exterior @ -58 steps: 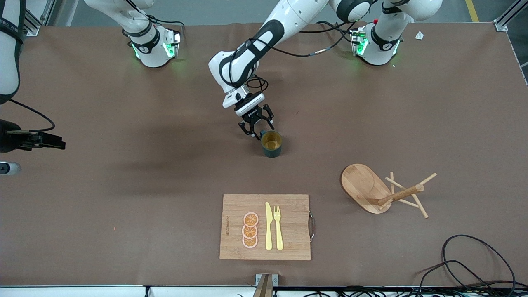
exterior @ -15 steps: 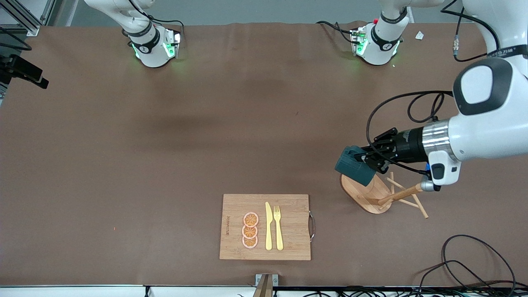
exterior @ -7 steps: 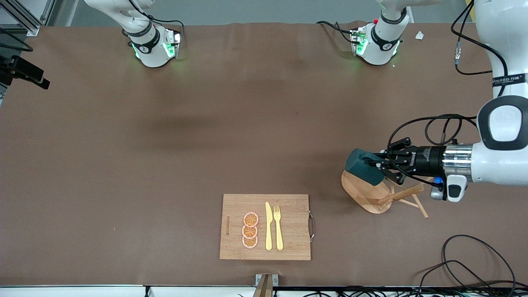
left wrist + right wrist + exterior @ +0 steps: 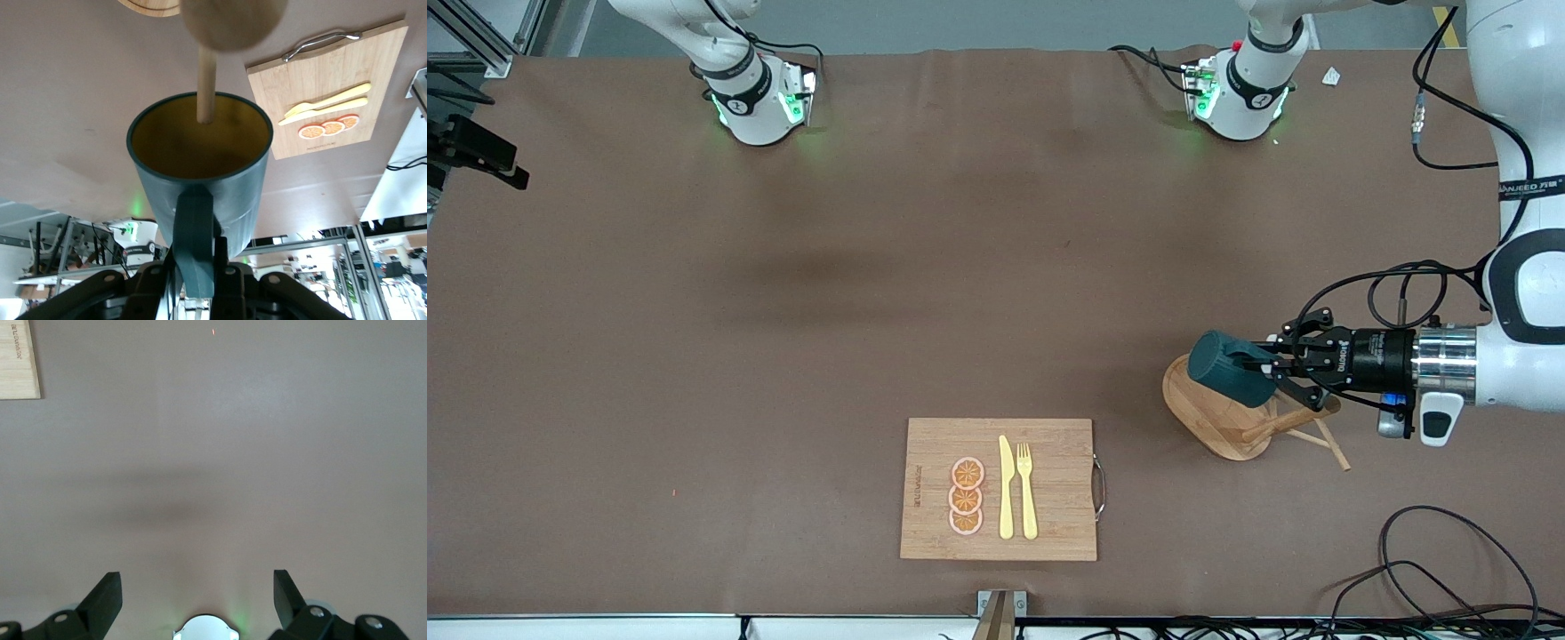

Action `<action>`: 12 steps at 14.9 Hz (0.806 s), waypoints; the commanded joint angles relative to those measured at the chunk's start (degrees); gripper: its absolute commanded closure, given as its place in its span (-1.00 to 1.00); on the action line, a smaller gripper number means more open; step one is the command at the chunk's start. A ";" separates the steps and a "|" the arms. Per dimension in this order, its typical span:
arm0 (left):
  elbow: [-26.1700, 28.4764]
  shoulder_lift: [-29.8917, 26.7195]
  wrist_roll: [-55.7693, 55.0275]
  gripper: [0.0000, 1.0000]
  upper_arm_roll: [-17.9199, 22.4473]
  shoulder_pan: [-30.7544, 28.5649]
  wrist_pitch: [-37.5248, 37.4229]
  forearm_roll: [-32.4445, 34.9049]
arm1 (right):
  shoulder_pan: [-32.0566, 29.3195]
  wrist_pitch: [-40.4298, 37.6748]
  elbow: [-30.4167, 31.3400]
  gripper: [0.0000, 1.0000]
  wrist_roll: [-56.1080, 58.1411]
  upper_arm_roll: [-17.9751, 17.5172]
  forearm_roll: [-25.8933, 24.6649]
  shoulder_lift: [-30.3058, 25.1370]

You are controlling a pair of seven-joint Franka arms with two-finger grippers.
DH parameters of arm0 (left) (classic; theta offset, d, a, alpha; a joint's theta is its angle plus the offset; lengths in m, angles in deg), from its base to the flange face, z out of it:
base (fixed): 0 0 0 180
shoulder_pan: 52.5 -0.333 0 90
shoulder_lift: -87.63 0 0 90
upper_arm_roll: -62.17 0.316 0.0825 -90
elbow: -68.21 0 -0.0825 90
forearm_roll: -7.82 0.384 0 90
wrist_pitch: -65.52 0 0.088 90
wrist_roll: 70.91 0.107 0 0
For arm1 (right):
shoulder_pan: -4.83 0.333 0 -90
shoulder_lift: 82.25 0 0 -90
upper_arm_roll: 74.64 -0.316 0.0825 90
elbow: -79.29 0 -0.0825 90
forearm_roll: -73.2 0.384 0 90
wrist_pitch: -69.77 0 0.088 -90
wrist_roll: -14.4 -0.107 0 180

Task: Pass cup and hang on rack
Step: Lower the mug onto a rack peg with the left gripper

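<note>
The dark teal cup [image 4: 1230,366] hangs tilted on its side over the wooden rack [image 4: 1202,411], which stands toward the left arm's end of the table. My left gripper [image 4: 1272,364] is shut on the cup's handle [image 4: 195,240]. In the left wrist view, the yellowish inside of the cup [image 4: 200,143] faces the rack, and a thin peg [image 4: 207,80] reaches into its mouth. The post's rounded end [image 4: 230,23] is just above the rim. My right gripper [image 4: 197,587] waits open over bare table near the right arm's end, with nothing between its fingers.
A wooden cutting board [image 4: 934,444] with a metal handle lies near the front edge, carrying a yellow knife [image 4: 1006,489], a fork [image 4: 1027,492] and orange slices [image 4: 966,497]. Black cables [image 4: 1449,569] coil at the front corner by the left arm's end.
The left gripper has carried the cup from the middle of the table to the rack. Over the last second it has sunk and levelled out, bringing the cup onto a peg.
</note>
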 commanded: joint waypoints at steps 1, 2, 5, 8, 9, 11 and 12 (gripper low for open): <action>-0.41 0.60 0.25 0.99 -0.39 -2.87 -0.85 -1.69 | -1.32 0.94 1.50 -1.00 1.31 -0.86 -1.00 -1.23; -0.41 0.95 0.25 0.99 -0.39 -3.14 -0.85 -1.69 | -1.32 1.12 1.50 -1.00 1.31 -0.86 -1.00 -1.23; -0.41 1.22 0.52 0.98 -0.30 -3.31 -0.85 -1.69 | -1.58 0.95 1.68 -1.00 0.87 -0.86 -0.82 -1.23; -0.41 2.18 0.52 0.98 -0.21 -4.36 -0.77 -1.87 | -2.20 0.86 1.94 -1.00 0.87 -0.95 -0.03 -1.14; -0.41 2.71 0.60 0.97 -0.21 -4.80 -0.77 -2.22 | -2.29 0.68 2.03 -1.00 0.87 -0.86 0.14 -1.14; -0.41 3.06 0.61 0.97 -0.12 -5.16 -0.50 -2.66 | -2.37 0.50 2.29 -1.00 0.87 -0.86 0.32 -1.14; -0.50 3.41 0.61 0.97 -0.12 -5.16 -0.24 -2.75 | -2.38 0.42 2.47 -1.00 0.87 -0.86 0.41 -1.14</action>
